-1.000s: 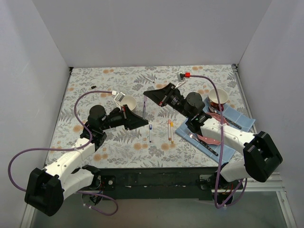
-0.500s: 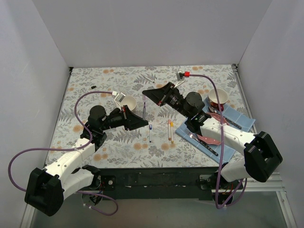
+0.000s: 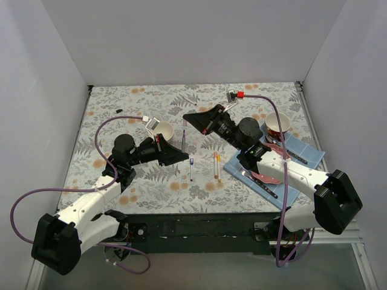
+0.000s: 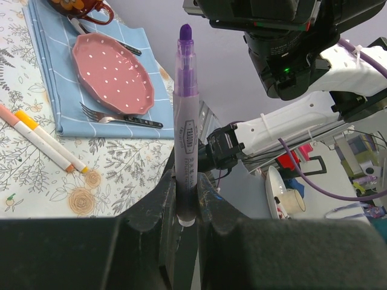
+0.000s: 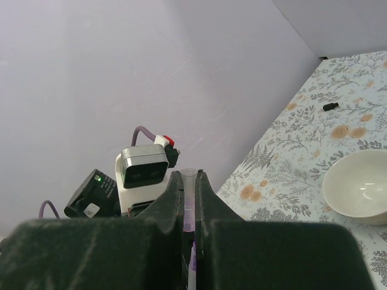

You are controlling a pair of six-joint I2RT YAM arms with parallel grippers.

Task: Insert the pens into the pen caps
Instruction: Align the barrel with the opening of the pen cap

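My left gripper (image 3: pixel 183 156) (image 4: pixel 185 176) is shut on a purple pen (image 4: pixel 185 115) (image 3: pixel 184 140), which stands upright with its purple tip bare. Just beyond that tip, my right gripper (image 3: pixel 186 118) (image 5: pixel 188 176) is shut on a clear purple pen cap (image 5: pixel 189 196), its open mouth showing between the fingertips. A blue pen (image 3: pixel 191 169) lies on the cloth in front of the grippers. An orange pen (image 3: pixel 215 164) (image 4: pixel 33 138) and a yellow pen (image 3: pixel 219 167) (image 4: pixel 51 140) lie side by side to its right. A black pen cap (image 3: pixel 119 110) (image 5: pixel 329 107) lies far left.
A white bowl (image 3: pixel 163 129) (image 5: pixel 357 187) sits just behind the left gripper. On the right, a blue napkin (image 3: pixel 302 151) (image 4: pixel 54 90) carries a pink plate (image 4: pixel 112 72), a fork (image 4: pixel 121 119) and a mug (image 3: pixel 277 124). White walls enclose the table.
The right gripper with the cap is still over the pen's tip. The left arm and its pen have stayed put.
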